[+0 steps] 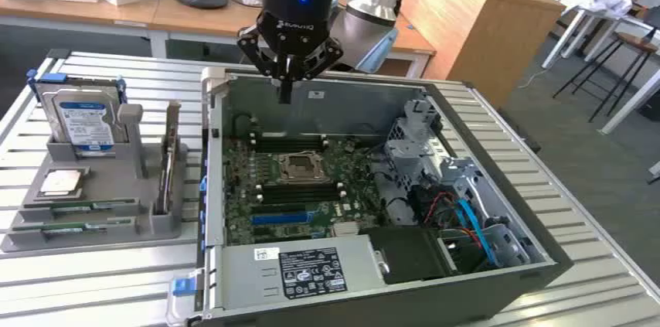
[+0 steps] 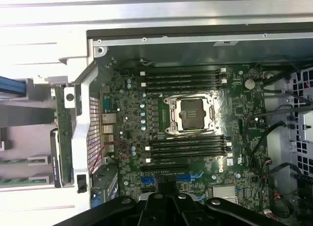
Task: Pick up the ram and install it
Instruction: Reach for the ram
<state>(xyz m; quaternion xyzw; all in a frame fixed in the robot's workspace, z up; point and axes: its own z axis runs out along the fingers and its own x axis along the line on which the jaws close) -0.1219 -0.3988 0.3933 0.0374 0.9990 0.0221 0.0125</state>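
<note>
A grey moulded tray [image 1: 154, 223] sits on the ribbed aluminium bench [image 1: 93, 281] at the exterior view's left. The tray holds a silver hard drive [image 1: 85, 120] with a blue-white label standing upright, a grey-brown expansion card [image 1: 168, 158] on edge, and a square processor chip [image 1: 60, 182] lying flat. At the tray's near end the ram [image 1: 80, 206], a thin green stick, lies flat in a shallow slot. A second like stick [image 1: 68, 227] lies in the slot just beside it. Both are well apart from the claw [image 1: 286, 93]. Next to the tray an open computer case [image 1: 536, 253] of dark sheet metal lies on its side. Inside the case is a green motherboard [image 2: 234, 138] with a square metal-framed processor socket [image 2: 190, 113] and rows of long black memory slots [image 2: 188, 147] on two sides of it, all bare. The case also holds a boxy grey power supply [image 1: 299, 269] with a printed label, a pale drive cage [image 1: 433, 149], and red and blue cables [image 1: 466, 219]. The black claw hangs over the motherboard with its fingers clenched to a narrow point, and nothing shows between them.
</note>
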